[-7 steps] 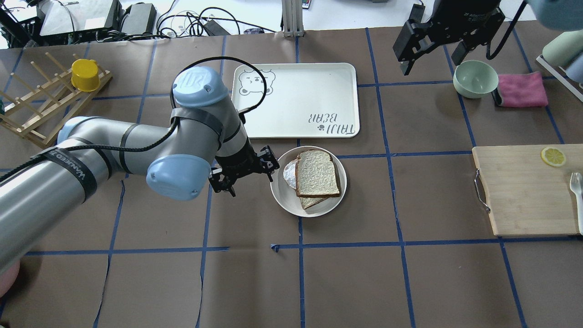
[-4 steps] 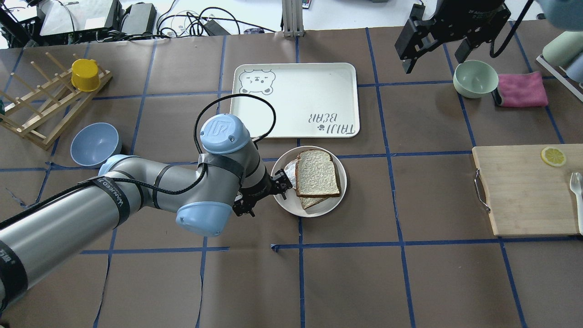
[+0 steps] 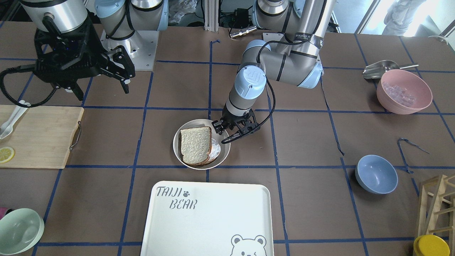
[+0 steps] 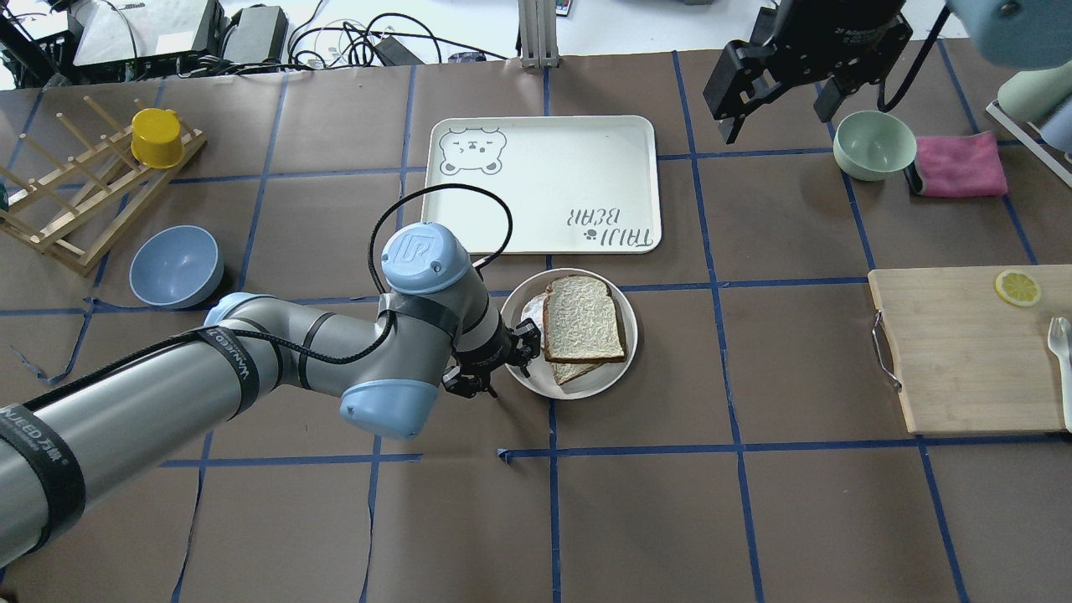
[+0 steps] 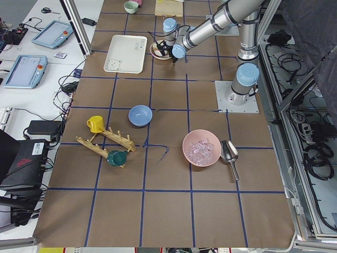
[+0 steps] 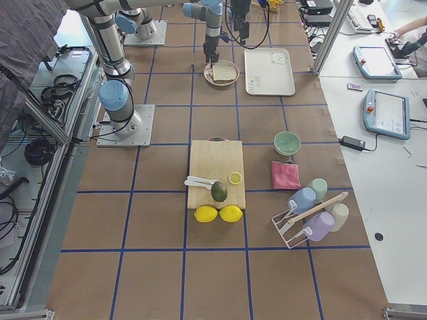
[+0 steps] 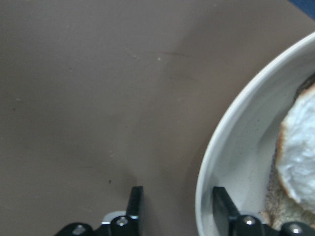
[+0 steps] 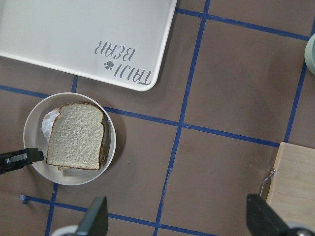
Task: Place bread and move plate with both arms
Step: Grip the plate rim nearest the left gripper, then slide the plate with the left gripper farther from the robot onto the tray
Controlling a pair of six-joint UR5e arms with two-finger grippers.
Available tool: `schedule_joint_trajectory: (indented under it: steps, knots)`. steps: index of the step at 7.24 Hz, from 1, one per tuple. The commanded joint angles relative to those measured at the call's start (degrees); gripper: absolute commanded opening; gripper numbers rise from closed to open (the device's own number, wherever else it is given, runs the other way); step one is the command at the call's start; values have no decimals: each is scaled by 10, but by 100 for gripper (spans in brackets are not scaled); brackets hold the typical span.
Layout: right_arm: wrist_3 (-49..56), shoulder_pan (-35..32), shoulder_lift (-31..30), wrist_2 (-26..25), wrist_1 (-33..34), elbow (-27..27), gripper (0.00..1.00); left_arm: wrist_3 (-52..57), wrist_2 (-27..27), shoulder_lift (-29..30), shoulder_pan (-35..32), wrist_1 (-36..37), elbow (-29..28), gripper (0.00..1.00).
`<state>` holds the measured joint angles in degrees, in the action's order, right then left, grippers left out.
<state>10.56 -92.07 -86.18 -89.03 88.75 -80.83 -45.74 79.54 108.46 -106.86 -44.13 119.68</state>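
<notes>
Bread: the plain slice lies flat on an egg-topped slice, both inside the plate, just right of centre in the overhead frame. Your placing step looks done.
Plate: it rests on the brown table, just below the bear tray and apart from it.
Left gripper: low at the plate's left edge in the overhead frame. It is a little over half open, closing, and holds nothing. The wrist view shows one finger outside the rim and one inside, with the rim between them.
Right gripper: upper right of the overhead frame, raised, spread wide and empty, well apart from the plate.
Step in hand: probably pinching the rim, ahead of the two-arm move.
Risk, shallow bite: the rim is thin and sloped, so if you close too near the lip the plate may slip or pop free.
Risk, tilt: lifting from one edge alone would likely tip the plate and slide both slices toward the far rim.
Risk, egg: the inner finger sits near the egg white, so driving further in could smear it or shove the stack.
Risk, timing: with the right gripper so far off, moving before it arrives leaves the plate held on one side.
</notes>
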Motion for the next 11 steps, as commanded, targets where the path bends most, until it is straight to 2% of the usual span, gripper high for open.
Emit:
schedule_joint_trajectory:
  steps: [1, 3, 4, 5, 8, 11]
  knots:
    - [2, 1, 2, -4, 0, -1, 100, 0, -1, -3, 0, 2, -1, 0]
    - [6, 5, 2, -4, 0, -2, 100, 4, -1, -9, 3, 3, -2, 0]
    - [5, 7, 3, -5, -1, -1, 100, 5, -12, -16, 9, 3, -5, 0]
    - [4, 7, 3, -4, -1, -2, 100, 7, -46, -23, 23, 11, -7, 0]
    - [4, 7, 3, -4, -2, -2, 100, 57, -63, -27, 71, 59, -17, 0]
    - [-1, 8, 3, -5, -2, -2, 100, 146, -97, 8, 100, 55, -96, 0]
